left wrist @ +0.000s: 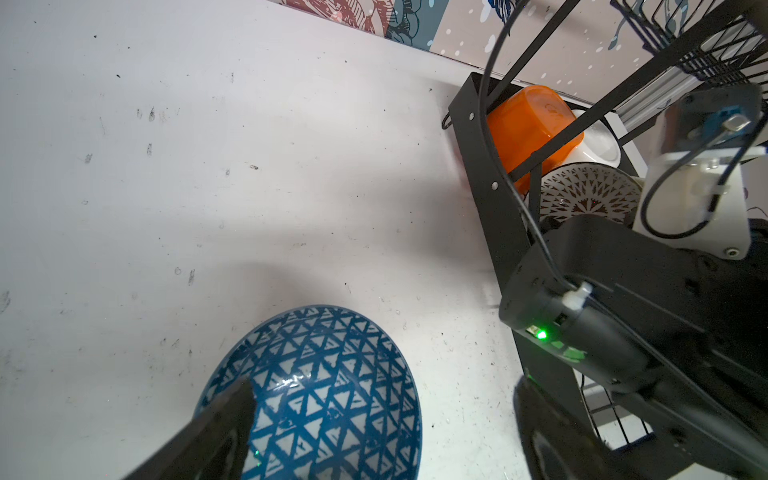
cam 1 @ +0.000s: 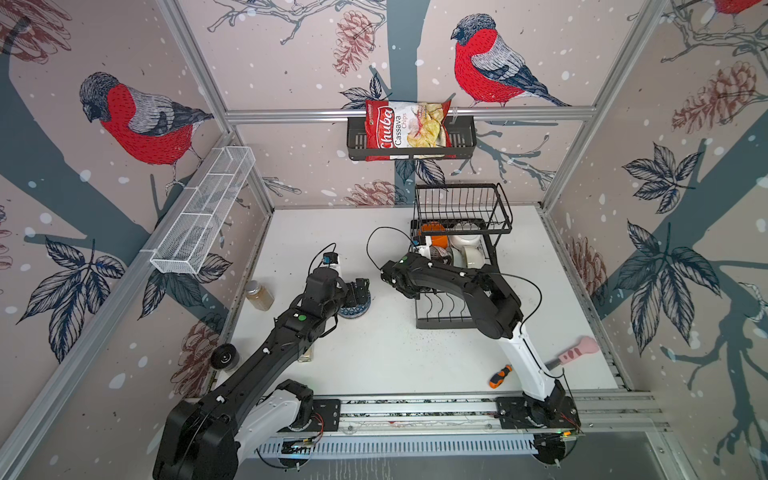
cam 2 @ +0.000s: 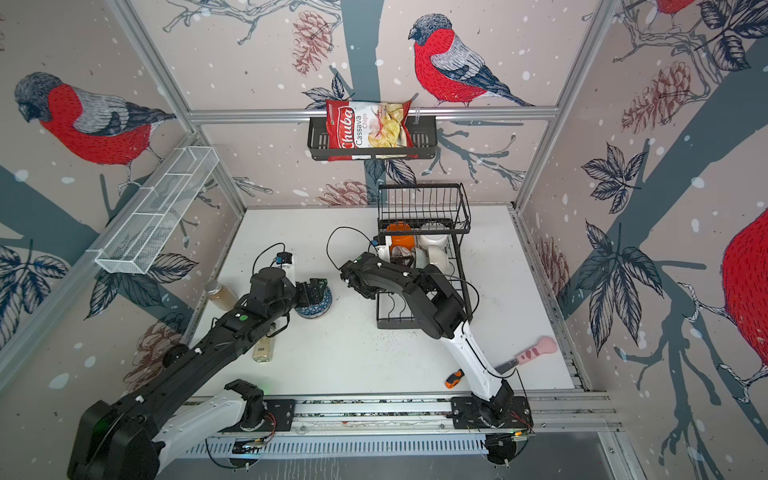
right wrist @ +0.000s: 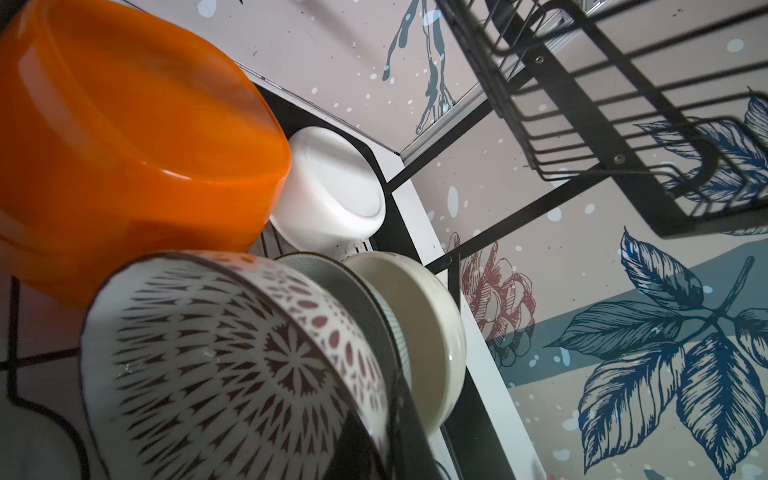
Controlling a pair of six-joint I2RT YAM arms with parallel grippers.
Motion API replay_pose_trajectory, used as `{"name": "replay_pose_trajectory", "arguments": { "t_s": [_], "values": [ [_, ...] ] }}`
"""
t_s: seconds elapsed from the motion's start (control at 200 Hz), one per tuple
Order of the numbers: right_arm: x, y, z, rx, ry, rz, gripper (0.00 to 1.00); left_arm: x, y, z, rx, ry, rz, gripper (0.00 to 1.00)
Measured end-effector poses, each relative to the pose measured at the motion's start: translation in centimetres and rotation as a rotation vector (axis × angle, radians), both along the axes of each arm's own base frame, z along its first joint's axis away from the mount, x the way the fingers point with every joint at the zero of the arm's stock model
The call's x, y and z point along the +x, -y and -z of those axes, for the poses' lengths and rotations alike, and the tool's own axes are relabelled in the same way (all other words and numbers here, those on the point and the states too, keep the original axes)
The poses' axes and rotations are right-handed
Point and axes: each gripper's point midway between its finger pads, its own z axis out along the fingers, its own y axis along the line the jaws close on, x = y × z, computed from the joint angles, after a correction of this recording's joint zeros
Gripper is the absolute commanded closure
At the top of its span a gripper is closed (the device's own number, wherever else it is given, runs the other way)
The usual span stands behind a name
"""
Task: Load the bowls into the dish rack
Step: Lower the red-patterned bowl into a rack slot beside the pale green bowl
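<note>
A blue triangle-patterned bowl [left wrist: 332, 395] [cam 1: 353, 312] sits upright on the white table, left of the dish rack [cam 1: 440, 322] [cam 2: 399, 323]. My left gripper [left wrist: 382, 428] [cam 1: 360, 293] hangs open just above it, one finger over its inside and the other beyond its rim. Inside the rack's lower tier lean an orange bowl [right wrist: 124, 145] [cam 1: 439, 241], a white bowl [right wrist: 332, 195], a cream bowl [right wrist: 419, 316] and a brown-patterned bowl [right wrist: 208, 365] [left wrist: 590, 195]. My right gripper [right wrist: 386, 415] [cam 1: 436, 255] is shut on the brown-patterned bowl's rim there.
The rack's upper basket [cam 1: 463, 208] overhangs the bowls. A jar [cam 1: 259, 295], a black wheel [cam 1: 224, 356] and a lying bottle [cam 2: 264, 349] are near the left arm. An orange screwdriver [cam 1: 500, 376] and a pink-handled knife [cam 1: 575, 353] lie front right.
</note>
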Motion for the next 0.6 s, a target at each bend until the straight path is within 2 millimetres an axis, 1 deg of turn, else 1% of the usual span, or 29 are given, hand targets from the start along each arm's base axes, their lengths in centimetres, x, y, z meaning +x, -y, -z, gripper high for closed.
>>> {"name": "replay_pose_trajectory", "arguments": {
  "t_s": [0.4, 0.445, 0.6],
  "values": [
    [0.6, -0.8, 0.2, -0.006, -0.003, -0.022, 1.00, 0.0, 0.0, 0.0, 0.000, 0.001, -0.001, 0.04],
    [0.7, -0.9, 0.3, -0.001, 0.001, -0.023, 0.98, 0.0, 0.0, 0.0, 0.000, 0.001, -0.001, 0.04],
    [0.9, -1.3, 0.5, 0.004, -0.002, -0.032, 0.97, 0.0, 0.0, 0.0, 0.001, -0.001, -0.001, 0.04]
  ]
}}
